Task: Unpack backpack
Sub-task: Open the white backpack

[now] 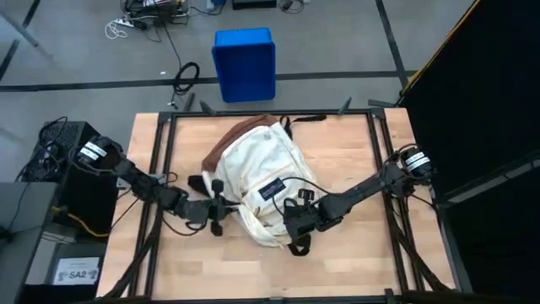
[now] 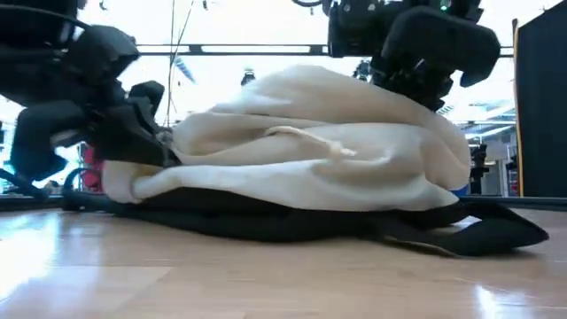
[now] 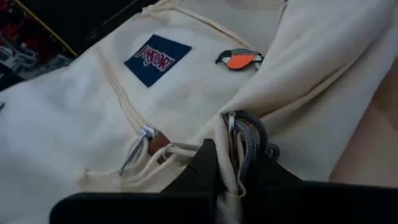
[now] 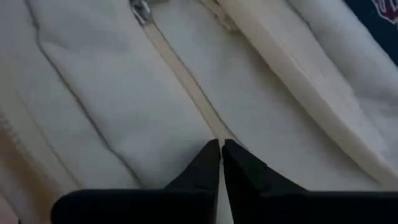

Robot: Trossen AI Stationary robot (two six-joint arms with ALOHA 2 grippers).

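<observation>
The backpack (image 1: 257,190) lay flat on the table (image 1: 363,262), front pocket and logo patch (image 3: 157,59) facing up, with a gripper engaged at each side; the step in hand was judged to be opening a zipper so that the contents could be reached. For that step to go well, the fabric was best held taut on one side while the pull was drawn along the zipper line, not lifted away from it, since loose cloth would be expected to bunch and jam the slider. The left gripper (image 3: 233,155) was at the bag's left edge, its fingers (image 3: 205,168) clenched on a fold of cream fabric and cord, with a metal zipper pull (image 3: 144,134) lying free just beside them. The right gripper (image 4: 221,155) was pressed onto the bag's front-right part, its fingers (image 4: 205,165) clenched tip to tip directly on the zipper seam (image 4: 186,87); whether a pull or only cloth was pinched between them could not be told. A second metal pull (image 4: 140,10) lay along the seam, well ahead of those fingertips.
</observation>
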